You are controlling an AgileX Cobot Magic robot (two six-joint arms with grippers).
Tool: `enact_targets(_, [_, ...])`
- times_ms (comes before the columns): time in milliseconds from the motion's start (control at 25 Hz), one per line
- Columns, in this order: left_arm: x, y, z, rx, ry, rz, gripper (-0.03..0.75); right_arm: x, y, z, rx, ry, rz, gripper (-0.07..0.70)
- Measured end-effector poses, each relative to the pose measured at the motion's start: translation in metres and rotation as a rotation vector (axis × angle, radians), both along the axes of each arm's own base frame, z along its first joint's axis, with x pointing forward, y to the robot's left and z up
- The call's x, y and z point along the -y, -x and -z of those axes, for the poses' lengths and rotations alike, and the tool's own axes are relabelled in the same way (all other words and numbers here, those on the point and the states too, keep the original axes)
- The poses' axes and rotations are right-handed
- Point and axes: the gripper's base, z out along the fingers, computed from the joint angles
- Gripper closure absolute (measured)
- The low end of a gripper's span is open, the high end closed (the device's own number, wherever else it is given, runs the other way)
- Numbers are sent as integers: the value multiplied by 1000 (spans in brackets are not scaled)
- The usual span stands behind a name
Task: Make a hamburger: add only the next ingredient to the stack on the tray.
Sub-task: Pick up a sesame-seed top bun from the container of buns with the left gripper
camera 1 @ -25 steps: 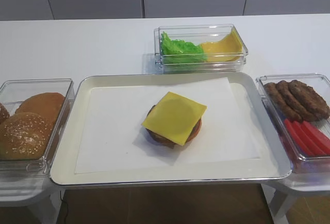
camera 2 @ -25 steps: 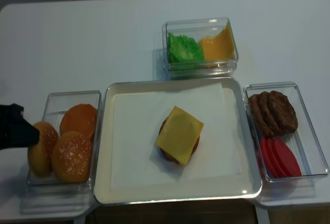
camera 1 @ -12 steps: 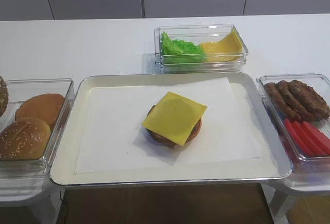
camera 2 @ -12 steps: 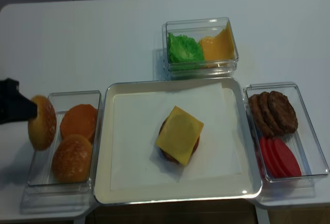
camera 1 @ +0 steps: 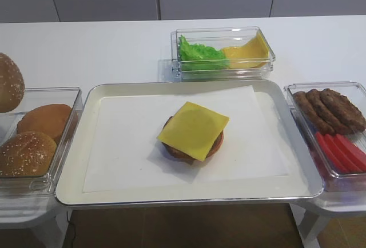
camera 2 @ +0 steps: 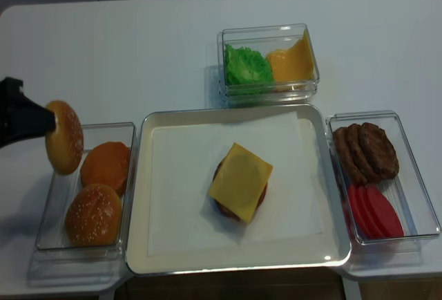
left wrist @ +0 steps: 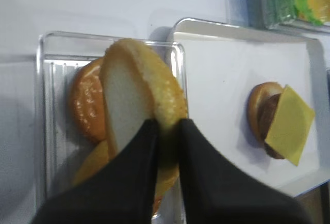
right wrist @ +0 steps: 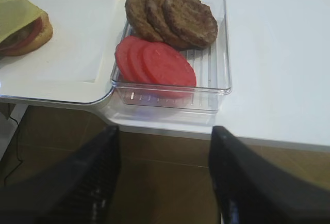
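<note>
Up it comes! The sesame bun top has risen out of the clear bun box since a second ago and now hangs on edge above it, pinched by the rim in the closed left gripper. That clears the box wall for the carry to the cheese-topped stack mid-tray. The right gripper idles open, empty, beside the table.
</note>
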Motion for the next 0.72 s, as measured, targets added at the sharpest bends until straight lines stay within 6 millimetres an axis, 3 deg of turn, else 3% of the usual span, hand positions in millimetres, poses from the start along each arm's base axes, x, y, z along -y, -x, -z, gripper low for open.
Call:
enact_targets(280, [11, -6, -6, 45, 87, -2, 638, 0, 0, 0, 0, 0, 0, 223])
enact_targets(720, [87, -11, -13, 64, 173, 255, 644, 0, 0, 0, -1, -6, 4, 225])
